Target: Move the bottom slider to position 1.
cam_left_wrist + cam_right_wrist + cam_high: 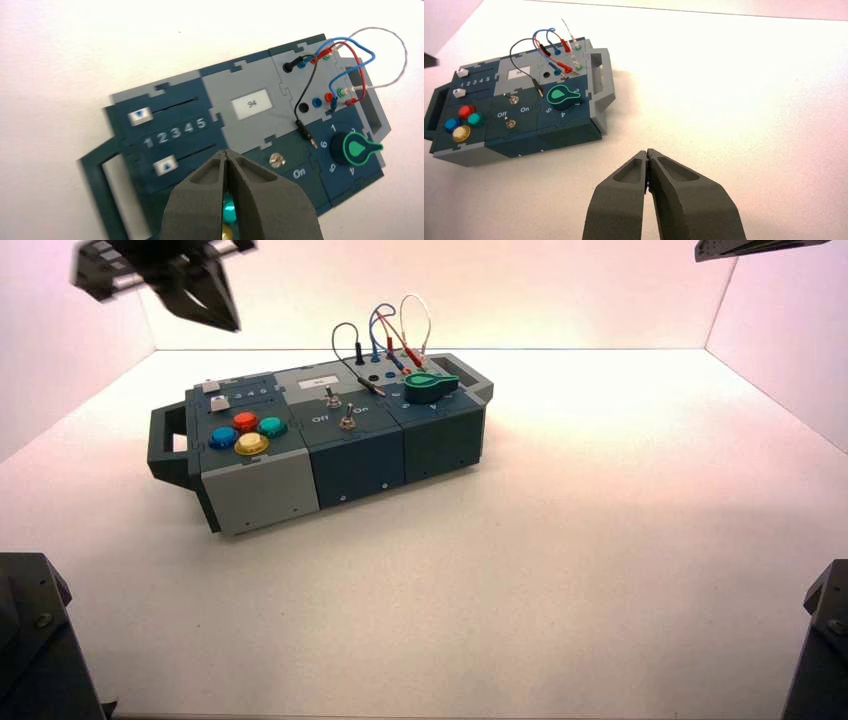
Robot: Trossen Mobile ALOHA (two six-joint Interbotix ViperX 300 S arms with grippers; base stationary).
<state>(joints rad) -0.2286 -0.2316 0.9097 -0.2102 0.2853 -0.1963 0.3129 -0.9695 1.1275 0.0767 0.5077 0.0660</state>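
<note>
Box (330, 445): stands on the white table (600, 540), its handle end toward the robot's left.
Left gripper (227, 156): raised above the box's slider end, fingers pressed together, holding nothing.
Right gripper (647, 152): parked well off right, fingers together.
Bottom slider (165, 165): near numeral 1, nearest the coloured buttons (246, 432).

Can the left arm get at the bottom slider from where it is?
Probably yes. The left gripper hangs shut above the box's slider end, and nothing lies between it and the bottom slider. The wires are at the far end.
</note>
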